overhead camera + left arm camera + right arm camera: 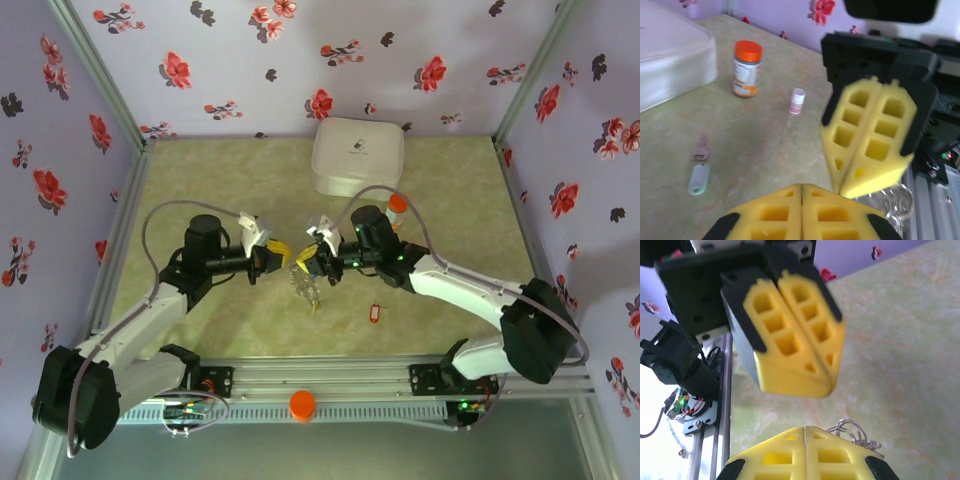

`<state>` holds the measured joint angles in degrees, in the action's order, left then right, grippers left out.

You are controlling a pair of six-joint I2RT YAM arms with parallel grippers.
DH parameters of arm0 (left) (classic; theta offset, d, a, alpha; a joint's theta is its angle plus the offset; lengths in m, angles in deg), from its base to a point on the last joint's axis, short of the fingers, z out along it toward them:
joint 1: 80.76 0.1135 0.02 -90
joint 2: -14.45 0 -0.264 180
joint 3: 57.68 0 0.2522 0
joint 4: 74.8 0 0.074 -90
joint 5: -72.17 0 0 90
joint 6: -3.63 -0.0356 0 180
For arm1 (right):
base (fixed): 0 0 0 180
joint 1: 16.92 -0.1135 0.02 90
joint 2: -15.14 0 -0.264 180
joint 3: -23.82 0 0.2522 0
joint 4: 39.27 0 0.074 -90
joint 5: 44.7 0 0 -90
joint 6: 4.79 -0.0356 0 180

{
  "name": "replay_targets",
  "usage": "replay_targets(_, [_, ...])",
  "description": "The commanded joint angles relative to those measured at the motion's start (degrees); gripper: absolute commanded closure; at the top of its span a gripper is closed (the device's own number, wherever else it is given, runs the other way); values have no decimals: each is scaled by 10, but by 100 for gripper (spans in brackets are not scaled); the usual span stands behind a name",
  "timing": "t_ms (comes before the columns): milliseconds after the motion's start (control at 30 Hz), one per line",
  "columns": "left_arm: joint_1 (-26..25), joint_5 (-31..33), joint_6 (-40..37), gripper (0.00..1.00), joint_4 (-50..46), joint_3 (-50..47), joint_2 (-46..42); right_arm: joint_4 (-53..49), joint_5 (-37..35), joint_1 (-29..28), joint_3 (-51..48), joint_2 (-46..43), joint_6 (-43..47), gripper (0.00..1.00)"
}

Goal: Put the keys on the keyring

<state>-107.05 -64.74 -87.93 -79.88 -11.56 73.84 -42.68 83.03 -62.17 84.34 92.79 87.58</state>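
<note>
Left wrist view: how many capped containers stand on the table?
2. The orange-capped bottle stands near the white box; the tiny white-capped vial stands apart to its right. More may be hidden behind the right claw.

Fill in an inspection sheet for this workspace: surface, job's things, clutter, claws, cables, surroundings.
Surface: mottled green tabletop, no spills seen.
Job's things: silvery keyring; red key loose near the front rail; pale-tagged key loose on the table.
Clutter: white box, orange-capped bottle, white-capped vial.
Claws: left claw and right claw both shut, tips facing each other; whether either grips the keyring cannot be told.
Cables: a grey cable loops over each arm.
Surroundings: floral walls, aluminium rail.
</note>
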Motion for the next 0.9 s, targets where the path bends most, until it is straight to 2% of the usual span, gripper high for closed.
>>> replay_targets(0, [-12, -44, -12, 97, 20, -15, -6, 95, 19, 5, -18, -25, -23, 100])
replay_targets(67, [-18, -46, -13, 100, 22, -23, -12, 103, 20, 6, -22, -27, -27, 100])
replay_targets(400, [-35, -57, 28, 100, 62, -63, -63, 107, 17, 7, -24, -26, -43, 100])
replay_targets(600, [-40, -55, 18, 100, 71, -66, -46, 108, 41, 5, -20, -24, -53, 100])
replay_targets(867, [-40, -16, 12, 92, 99, -60, -23, 112, 64, 3, -20, -20, -63, 100])
